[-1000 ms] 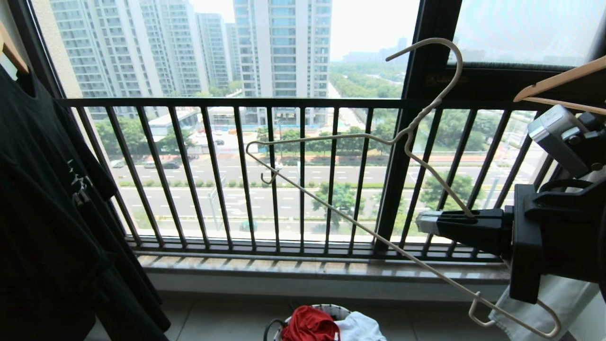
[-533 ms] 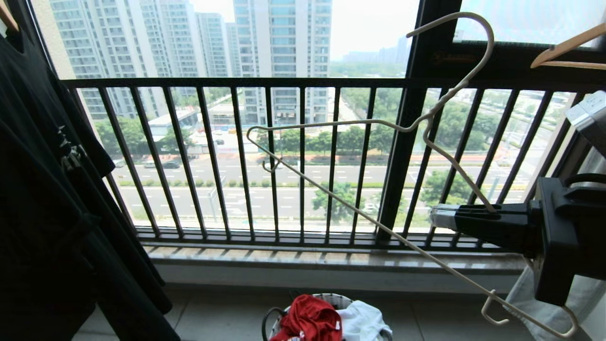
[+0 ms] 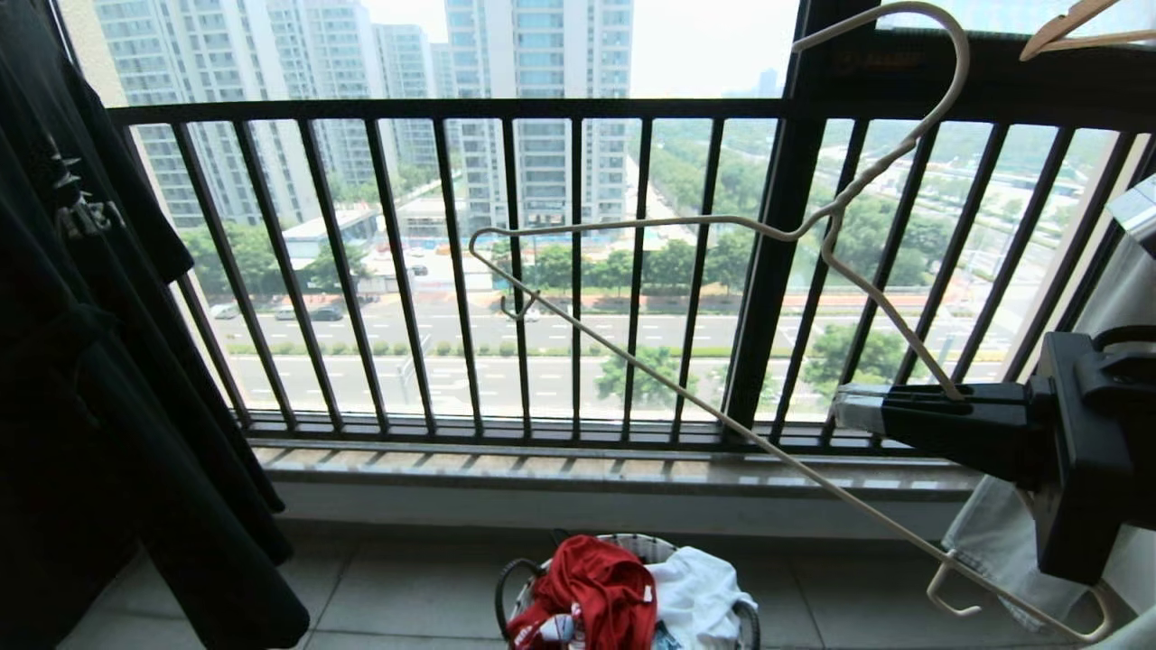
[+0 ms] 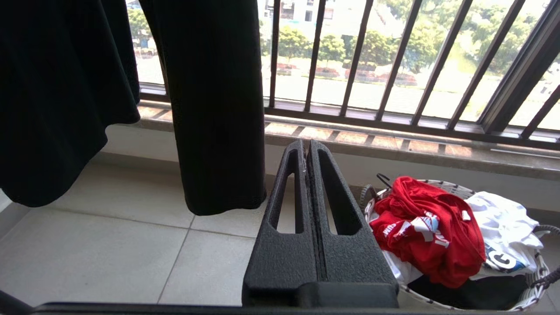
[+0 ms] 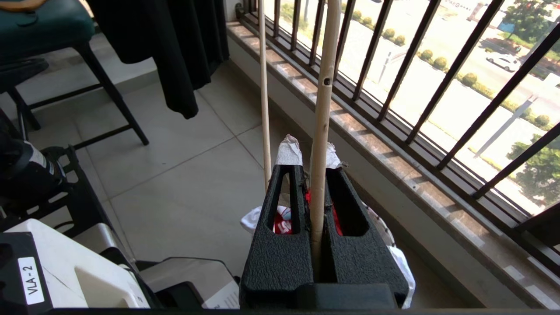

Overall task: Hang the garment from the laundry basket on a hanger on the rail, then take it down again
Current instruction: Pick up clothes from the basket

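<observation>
Right gripper (image 3: 853,408) at 3 o'clock in head view, clamped on hanger (image 3: 686,226) side wire. Garment (image 3: 591,587) in laundry basket (image 3: 746,617) on floor, at 7 o'clock from gripper, well apart. Left gripper (image 4: 306,151) closed, empty.

A high-rise flat's enclosed laundry balcony: a black balcony railing (image 3: 452,271) before glass overlooks apartment towers (image 3: 542,99) and a road (image 3: 470,361) far below; black clothes (image 3: 99,379) hang drying over pale floor tiles (image 4: 109,253), beside a laundry basket (image 4: 531,297).
</observation>
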### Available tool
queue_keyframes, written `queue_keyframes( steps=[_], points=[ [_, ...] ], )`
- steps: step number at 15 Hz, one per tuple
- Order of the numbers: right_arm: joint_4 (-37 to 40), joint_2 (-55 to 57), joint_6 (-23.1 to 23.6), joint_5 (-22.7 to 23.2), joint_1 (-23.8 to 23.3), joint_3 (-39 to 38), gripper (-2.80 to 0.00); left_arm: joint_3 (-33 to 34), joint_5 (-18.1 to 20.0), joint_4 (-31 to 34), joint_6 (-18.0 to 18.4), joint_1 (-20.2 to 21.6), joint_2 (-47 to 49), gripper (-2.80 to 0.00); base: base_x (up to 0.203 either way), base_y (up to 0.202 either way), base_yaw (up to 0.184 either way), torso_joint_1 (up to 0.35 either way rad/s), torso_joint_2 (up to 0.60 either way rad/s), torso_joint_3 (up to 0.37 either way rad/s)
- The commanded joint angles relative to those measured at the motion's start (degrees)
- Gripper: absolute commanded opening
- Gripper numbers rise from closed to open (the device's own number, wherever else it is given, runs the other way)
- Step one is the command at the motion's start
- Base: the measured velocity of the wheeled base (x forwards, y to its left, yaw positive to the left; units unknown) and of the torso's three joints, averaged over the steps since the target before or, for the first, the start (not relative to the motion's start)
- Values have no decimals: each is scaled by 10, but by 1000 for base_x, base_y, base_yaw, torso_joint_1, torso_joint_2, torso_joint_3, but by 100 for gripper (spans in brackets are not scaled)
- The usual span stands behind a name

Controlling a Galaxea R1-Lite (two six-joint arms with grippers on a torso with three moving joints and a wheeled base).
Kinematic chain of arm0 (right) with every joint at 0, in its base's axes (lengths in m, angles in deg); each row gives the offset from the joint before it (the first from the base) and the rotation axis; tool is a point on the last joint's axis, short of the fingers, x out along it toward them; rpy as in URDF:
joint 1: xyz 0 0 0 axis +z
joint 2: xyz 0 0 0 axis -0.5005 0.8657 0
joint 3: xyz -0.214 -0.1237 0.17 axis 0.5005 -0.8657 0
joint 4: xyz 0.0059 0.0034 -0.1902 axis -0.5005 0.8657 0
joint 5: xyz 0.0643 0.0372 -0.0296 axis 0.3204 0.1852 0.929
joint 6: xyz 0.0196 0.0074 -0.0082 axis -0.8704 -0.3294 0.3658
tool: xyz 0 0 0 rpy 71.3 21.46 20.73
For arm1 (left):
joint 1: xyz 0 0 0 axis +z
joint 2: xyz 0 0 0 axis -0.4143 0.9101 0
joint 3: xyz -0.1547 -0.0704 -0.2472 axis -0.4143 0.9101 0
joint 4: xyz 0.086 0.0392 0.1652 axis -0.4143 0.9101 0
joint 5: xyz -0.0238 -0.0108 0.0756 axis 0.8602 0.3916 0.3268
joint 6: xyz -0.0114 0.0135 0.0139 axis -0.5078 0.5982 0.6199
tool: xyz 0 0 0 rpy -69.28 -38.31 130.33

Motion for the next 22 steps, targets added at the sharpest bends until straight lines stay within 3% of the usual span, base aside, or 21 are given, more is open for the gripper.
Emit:
queue_keyframes(
  steps=[1,12,22],
  points=[
    [-1,-2,0,1,0,0,-280,0,0,0,0,0,1,-280,0,0,0,-144,471,310],
    [-1,-12,-1,2,0,0,-280,0,-1,0,0,0,1,-280,0,0,0,-90,433,337],
    [-16,-20,0,1,-10,6,-280,0,-1,0,0,0,1,-280,0,0,0,-1,31,26]
  ],
)
